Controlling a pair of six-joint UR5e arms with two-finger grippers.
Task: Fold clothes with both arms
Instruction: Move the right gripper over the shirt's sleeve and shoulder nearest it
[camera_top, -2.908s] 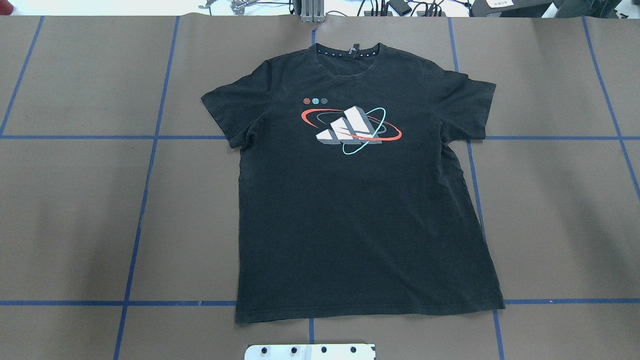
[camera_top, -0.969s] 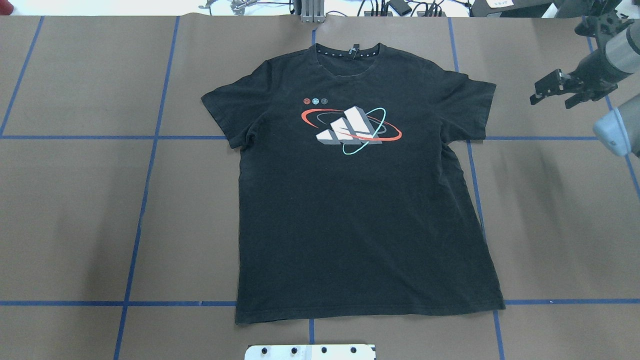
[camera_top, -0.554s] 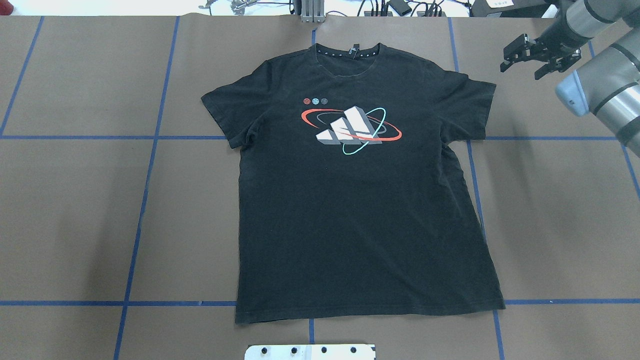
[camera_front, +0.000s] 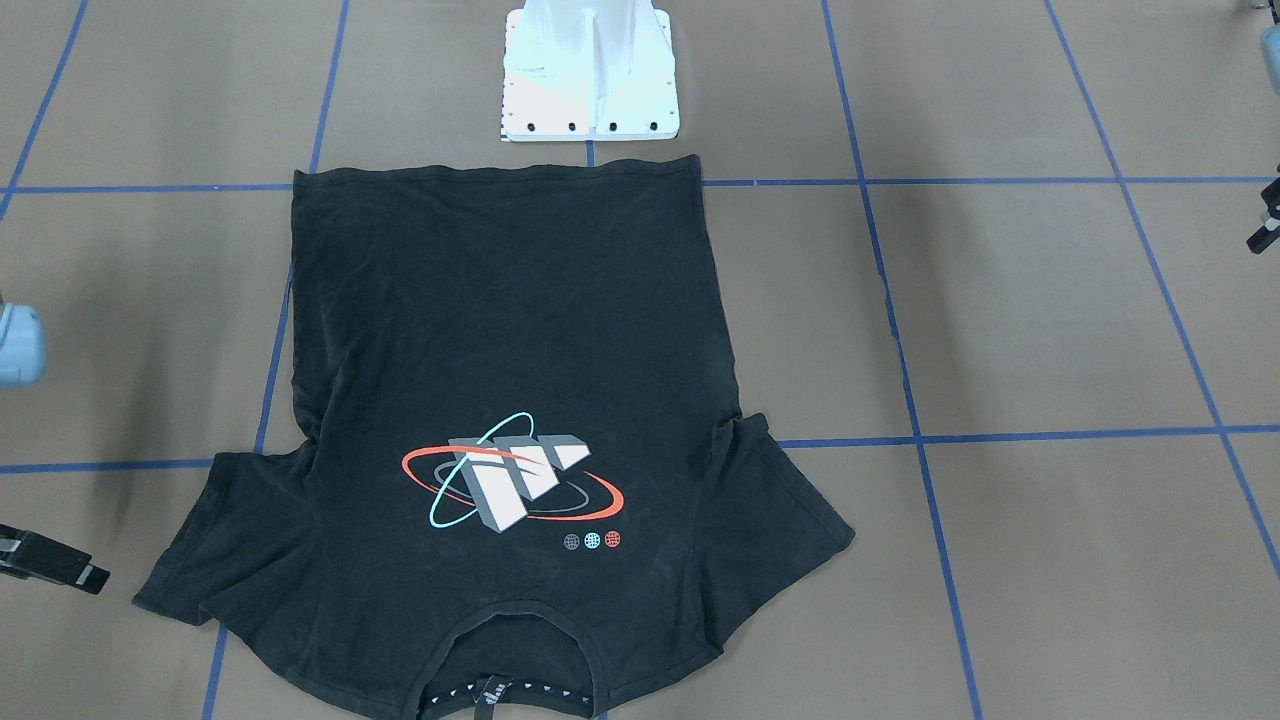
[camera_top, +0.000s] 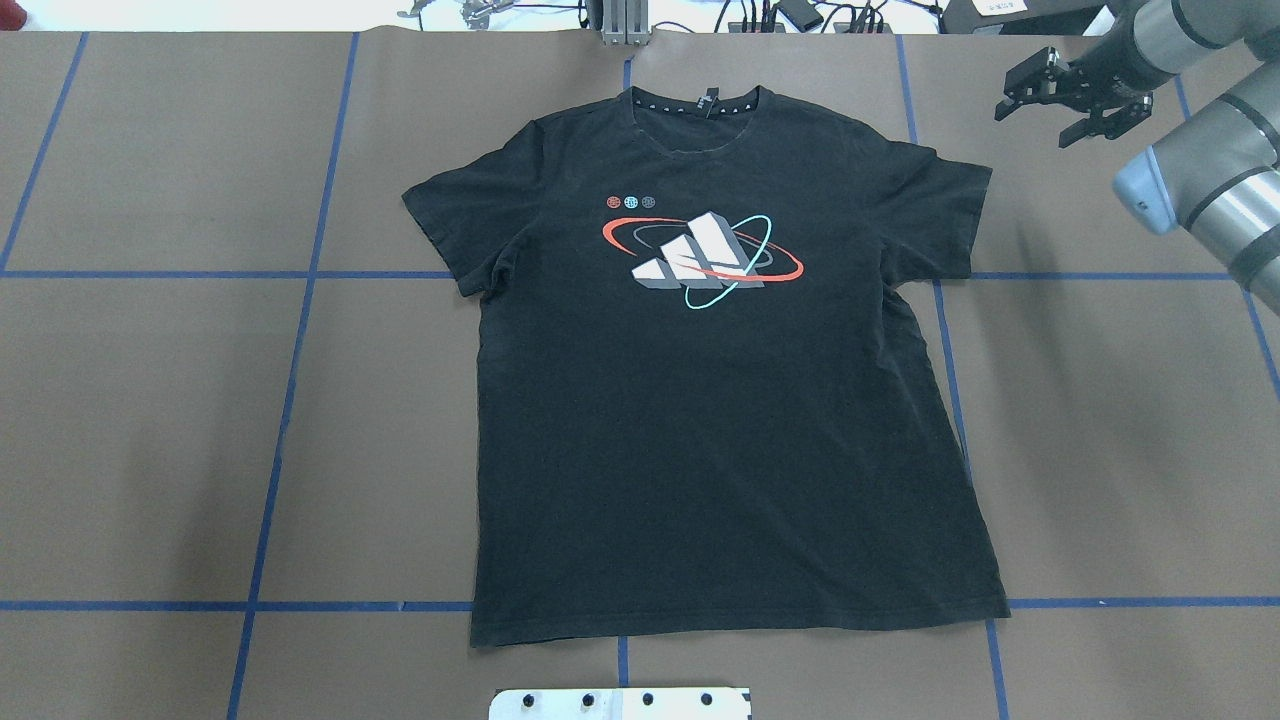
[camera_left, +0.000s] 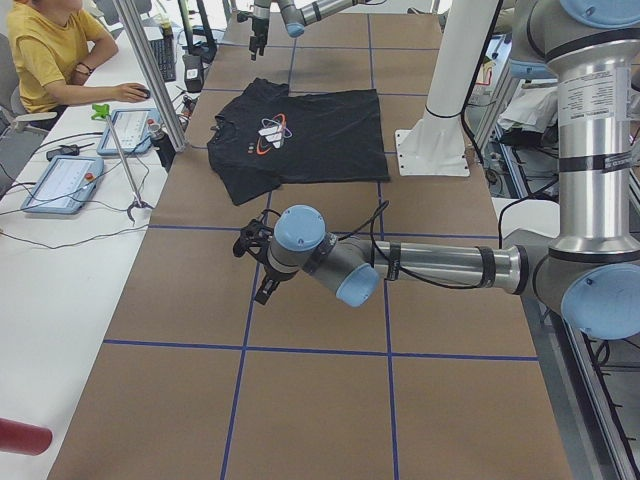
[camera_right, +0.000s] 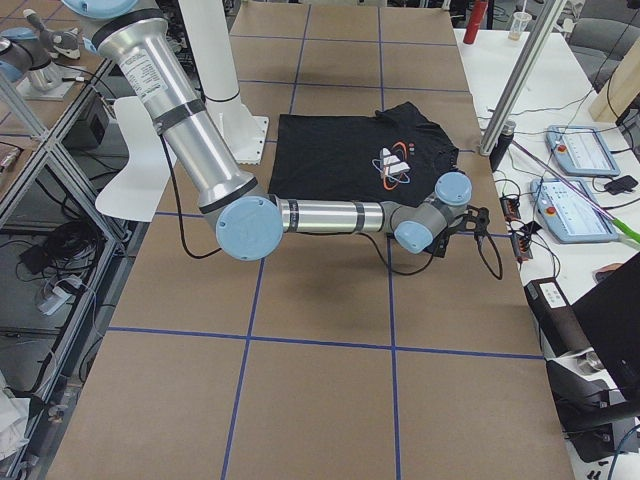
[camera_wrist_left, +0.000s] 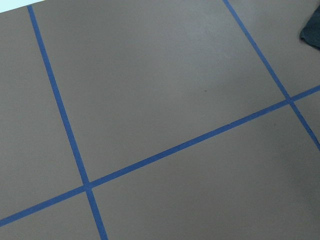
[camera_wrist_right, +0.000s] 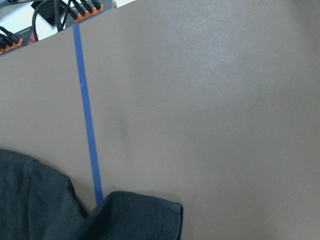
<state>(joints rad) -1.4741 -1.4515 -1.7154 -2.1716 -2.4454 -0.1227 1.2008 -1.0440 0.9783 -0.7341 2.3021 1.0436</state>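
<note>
The black T-shirt lies flat, logo up, in the middle of the table, collar at the far edge; it also shows in the front-facing view. My right gripper is open and empty, above the bare table just beyond the shirt's right sleeve. One of its fingers shows at the front-facing view's left edge. My left gripper hovers over bare table well left of the shirt; it is open. A shirt corner shows in the left wrist view.
The white bolted base plate stands at the near edge by the shirt's hem. Blue tape lines cross the brown table. Cables and plugs lie along the far edge. An operator in yellow sits at a side desk.
The right arm came in from the right edge and swung its open gripper toward the far right corner, near the shirt's right sleeve. The shirt has not moved.
</note>
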